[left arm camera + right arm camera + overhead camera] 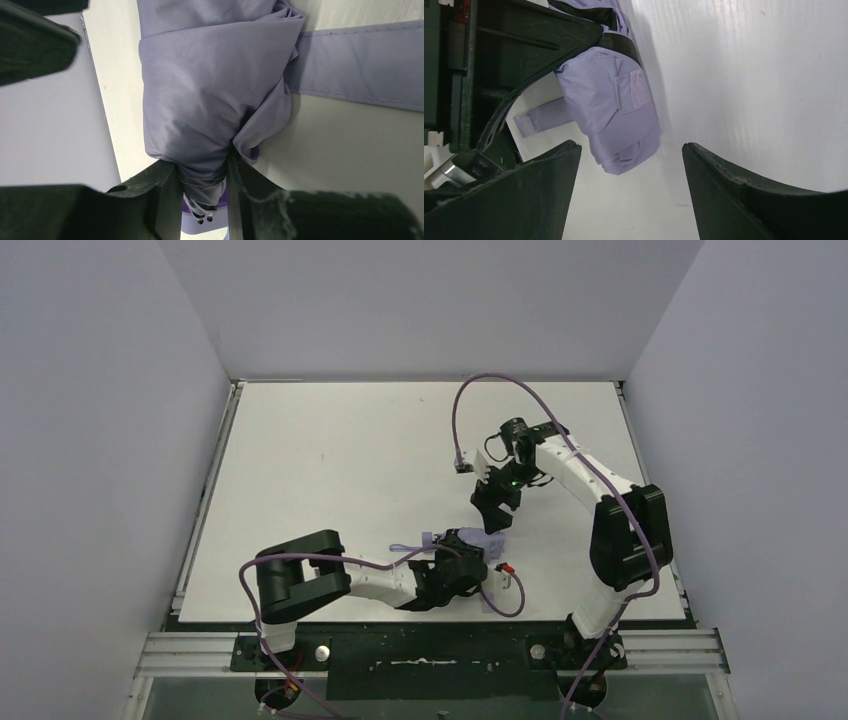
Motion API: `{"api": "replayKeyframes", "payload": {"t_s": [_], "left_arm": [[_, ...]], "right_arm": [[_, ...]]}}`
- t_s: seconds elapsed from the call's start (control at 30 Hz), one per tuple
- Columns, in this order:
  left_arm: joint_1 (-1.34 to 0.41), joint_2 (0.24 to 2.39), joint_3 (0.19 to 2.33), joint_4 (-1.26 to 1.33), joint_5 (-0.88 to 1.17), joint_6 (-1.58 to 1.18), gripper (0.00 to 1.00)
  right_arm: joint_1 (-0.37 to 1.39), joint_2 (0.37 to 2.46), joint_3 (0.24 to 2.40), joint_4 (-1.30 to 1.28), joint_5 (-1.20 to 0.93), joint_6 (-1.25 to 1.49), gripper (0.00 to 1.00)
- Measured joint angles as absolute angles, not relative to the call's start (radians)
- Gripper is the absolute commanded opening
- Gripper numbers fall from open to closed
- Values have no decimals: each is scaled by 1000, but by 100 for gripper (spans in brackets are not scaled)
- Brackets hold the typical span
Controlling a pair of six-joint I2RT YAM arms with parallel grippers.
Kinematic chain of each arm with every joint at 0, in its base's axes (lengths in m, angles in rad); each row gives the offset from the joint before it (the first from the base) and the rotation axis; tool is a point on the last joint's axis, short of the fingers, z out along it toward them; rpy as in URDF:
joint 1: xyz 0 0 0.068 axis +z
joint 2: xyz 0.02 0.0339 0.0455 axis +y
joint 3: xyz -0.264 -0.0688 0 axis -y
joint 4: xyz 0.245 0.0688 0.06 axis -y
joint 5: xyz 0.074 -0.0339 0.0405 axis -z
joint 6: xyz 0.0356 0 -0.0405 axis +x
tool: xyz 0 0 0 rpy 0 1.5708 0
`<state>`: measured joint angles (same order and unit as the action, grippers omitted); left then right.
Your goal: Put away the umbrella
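The umbrella lies folded on the white table near the front edge, a pale lavender bundle. My left gripper is shut on one end of it. In the left wrist view the bunched fabric is pinched between the black fingers, left gripper, and its flat strap trails off to the right. My right gripper hangs just behind the umbrella, open. In the right wrist view the right gripper has wide-set fingers with nothing between them. The umbrella's free end, with a hook-and-loop patch, lies just ahead of them.
The white table is walled in grey on the left, back and right. A purple cable arcs above the right arm. Another purple cable loops beside the left wrist. A metal rail runs along the front edge.
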<state>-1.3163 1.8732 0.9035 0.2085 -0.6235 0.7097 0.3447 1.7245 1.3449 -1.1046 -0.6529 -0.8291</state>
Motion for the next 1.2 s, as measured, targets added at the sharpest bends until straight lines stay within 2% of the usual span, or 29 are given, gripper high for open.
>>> {"api": "replayKeyframes", "payload": {"t_s": [0.4, 0.5, 0.6, 0.7, 0.87, 0.93, 1.0, 1.1, 1.13, 1.2], "left_arm": [[-1322, 1878, 888, 241, -631, 731, 0], [-1324, 1878, 885, 245, -632, 741, 0], [-1325, 1878, 880, 254, -631, 747, 0], [-1326, 1877, 871, 268, -630, 758, 0], [-1324, 1871, 863, 278, -620, 769, 0], [-1318, 1866, 861, 276, -612, 768, 7], [-1311, 1855, 857, 270, -593, 764, 22], [-1300, 1828, 848, 257, -559, 757, 40], [-1299, 1814, 843, 247, -548, 751, 50], [-1296, 1780, 829, 211, -532, 735, 59]], "right_arm": [[368, 1842, 1309, -1049, -655, -883, 74], [374, 1850, 1309, -1052, -654, -882, 66], [382, 1860, 1309, -1064, -654, -879, 53], [390, 1877, 1309, -1088, -659, -868, 46], [394, 1885, 1309, -1102, -666, -843, 24], [394, 1886, 1309, -1102, -669, -825, 19], [394, 1889, 1312, -1104, -670, -805, 15], [394, 1890, 1311, -1099, -672, -776, 11], [395, 1889, 1307, -1093, -677, -764, 9], [394, 1885, 1298, -1079, -680, -736, 6]]}}
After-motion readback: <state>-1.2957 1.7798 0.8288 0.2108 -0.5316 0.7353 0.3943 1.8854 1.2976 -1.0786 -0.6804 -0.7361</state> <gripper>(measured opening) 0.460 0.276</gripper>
